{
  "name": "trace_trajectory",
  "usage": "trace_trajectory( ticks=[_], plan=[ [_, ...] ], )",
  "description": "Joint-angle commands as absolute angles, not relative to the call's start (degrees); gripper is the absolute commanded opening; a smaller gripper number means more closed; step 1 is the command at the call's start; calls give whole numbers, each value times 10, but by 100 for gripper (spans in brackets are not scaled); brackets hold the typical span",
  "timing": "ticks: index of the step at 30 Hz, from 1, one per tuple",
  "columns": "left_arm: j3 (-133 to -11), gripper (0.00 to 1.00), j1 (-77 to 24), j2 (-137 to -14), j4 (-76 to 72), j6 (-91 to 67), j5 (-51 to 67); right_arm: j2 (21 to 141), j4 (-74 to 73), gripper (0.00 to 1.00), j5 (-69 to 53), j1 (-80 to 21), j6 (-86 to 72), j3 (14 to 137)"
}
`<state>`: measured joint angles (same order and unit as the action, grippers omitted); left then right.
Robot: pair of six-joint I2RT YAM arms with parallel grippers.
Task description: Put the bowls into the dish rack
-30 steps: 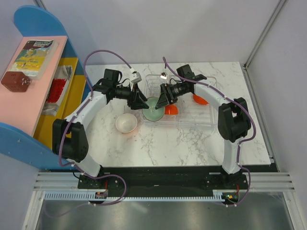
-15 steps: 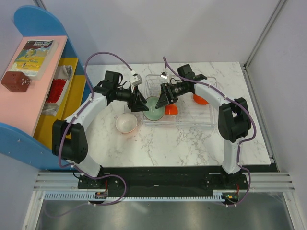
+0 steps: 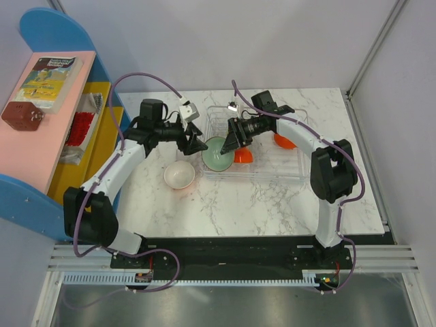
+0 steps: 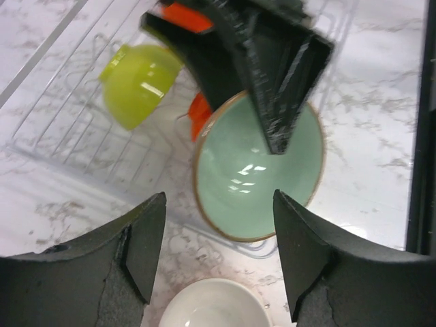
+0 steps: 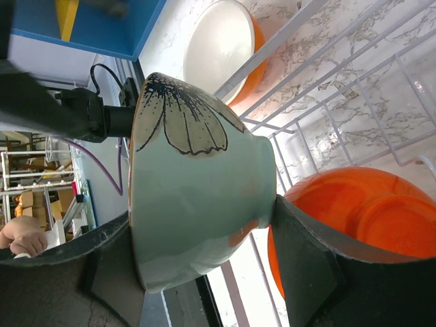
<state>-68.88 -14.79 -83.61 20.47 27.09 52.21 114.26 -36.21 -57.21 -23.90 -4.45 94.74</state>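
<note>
My right gripper (image 3: 229, 144) is shut on the pale mint bowl (image 3: 217, 156), holding it tilted over the left end of the clear dish rack (image 3: 272, 174). In the right wrist view the fingers (image 5: 303, 262) clamp the bowl (image 5: 197, 197) across rim and base. My left gripper (image 3: 193, 142) is open and empty, just left of that bowl (image 4: 259, 170). Two orange bowls (image 3: 242, 156) (image 3: 285, 142) lie in the rack. A lime bowl (image 4: 139, 82) in the rack shows in the left wrist view. An orange bowl with a white inside (image 3: 179, 175) sits on the table left of the rack.
A blue and pink shelf unit (image 3: 41, 102) with a book and packets stands off the table's left edge. Purple cables loop above both arms. The marble table's (image 3: 259, 204) right edge meets a metal frame post (image 3: 371, 61).
My left gripper has opened a little wider, still beside the mint bowl's rim, and the left arm has swung outward. The right gripper still holds the bowl in the same place.
</note>
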Motion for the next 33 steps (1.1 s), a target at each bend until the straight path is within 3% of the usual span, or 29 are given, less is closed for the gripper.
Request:
trace_trajectory(
  ticks=[1, 14, 17, 20, 21, 26, 33],
  plan=[
    [-681, 74, -151, -876, 161, 264, 432, 1095, -343, 0, -623, -242, -42, 959],
    [-692, 75, -174, -929, 154, 272, 427, 1090, -344, 0, -620, -243, -40, 960],
    [-690, 65, -176, -929, 161, 272, 451, 1092, -344, 0, -620, -243, -40, 961],
    [-690, 42, -179, -926, 165, 271, 461, 1092, -344, 0, -620, -244, -40, 961],
    [-691, 28, -181, -926, 167, 272, 462, 1092, -344, 0, -619, -244, -40, 962],
    [-695, 4, -188, -924, 181, 268, 477, 1092, -344, 0, -617, -244, -38, 962],
    [-692, 2, -197, -914, 191, 274, 486, 1102, -343, 0, -629, -244, -47, 976]
  ],
)
